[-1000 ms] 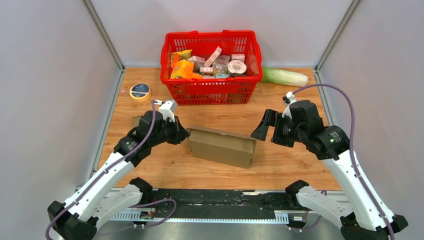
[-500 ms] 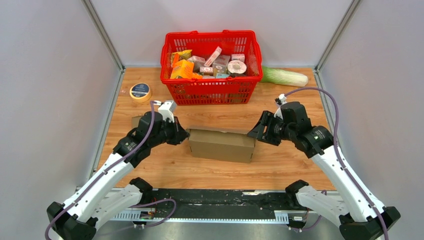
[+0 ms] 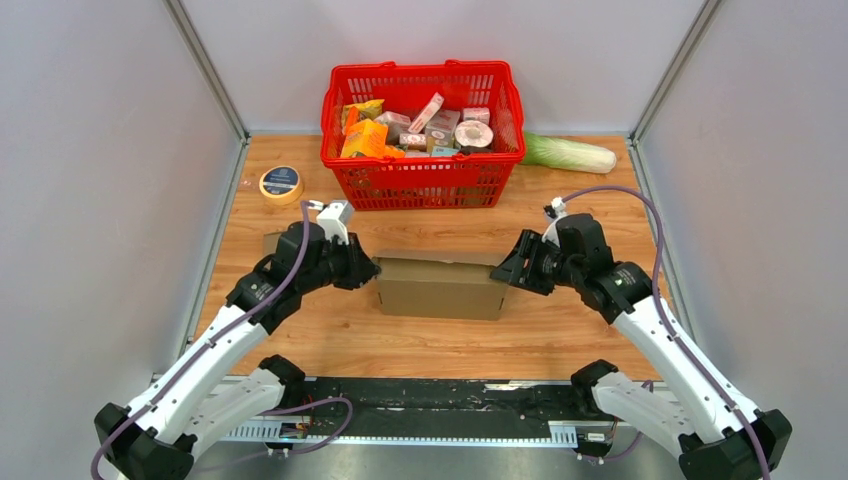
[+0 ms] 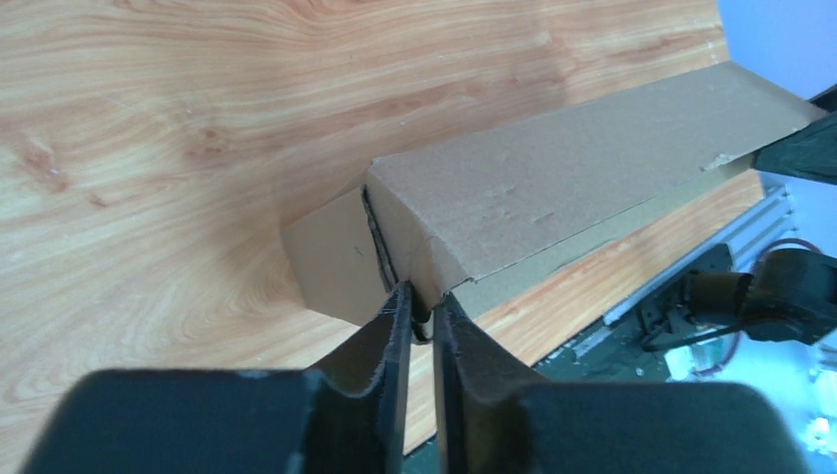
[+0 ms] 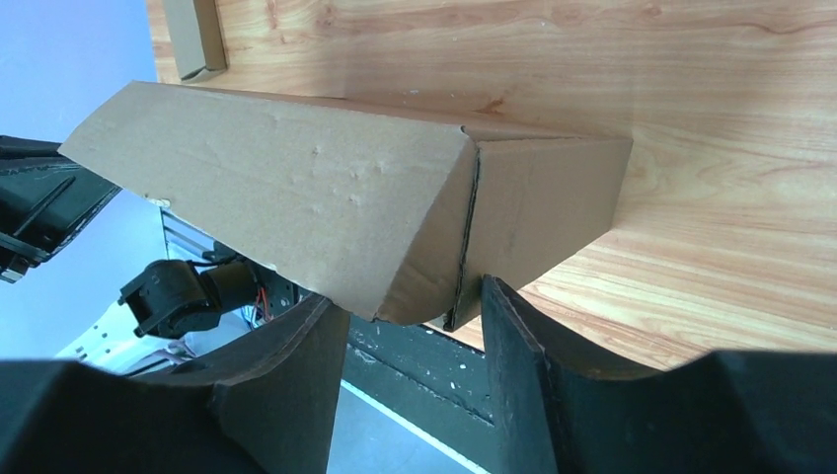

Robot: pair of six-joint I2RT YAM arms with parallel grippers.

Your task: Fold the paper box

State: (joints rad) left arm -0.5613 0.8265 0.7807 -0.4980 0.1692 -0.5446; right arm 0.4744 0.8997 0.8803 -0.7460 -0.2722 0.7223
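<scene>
A brown paper box [image 3: 440, 288] lies open on the wooden table, long side left to right. My left gripper [image 3: 372, 270] is at its left end. In the left wrist view the box [image 4: 553, 188] runs away to the right, and the gripper [image 4: 419, 301] is shut on a corner of the end flap, with only a thin gap between the jaws. My right gripper [image 3: 500, 272] is at the right end. The right wrist view shows its gripper [image 5: 410, 301] straddling the near corner of the box [image 5: 296, 188], both fingers touching cardboard.
A red basket [image 3: 420, 185] full of groceries stands behind the box. A tape roll [image 3: 281, 183] lies at the back left and a cabbage [image 3: 570, 153] at the back right. A small cardboard piece [image 3: 272, 242] sits behind the left arm. A black rail [image 3: 430, 395] lines the near edge.
My right gripper has moved left to the box's right end and narrowed around its corner. The box has swung to lie squarer. The left arm has stayed in place.
</scene>
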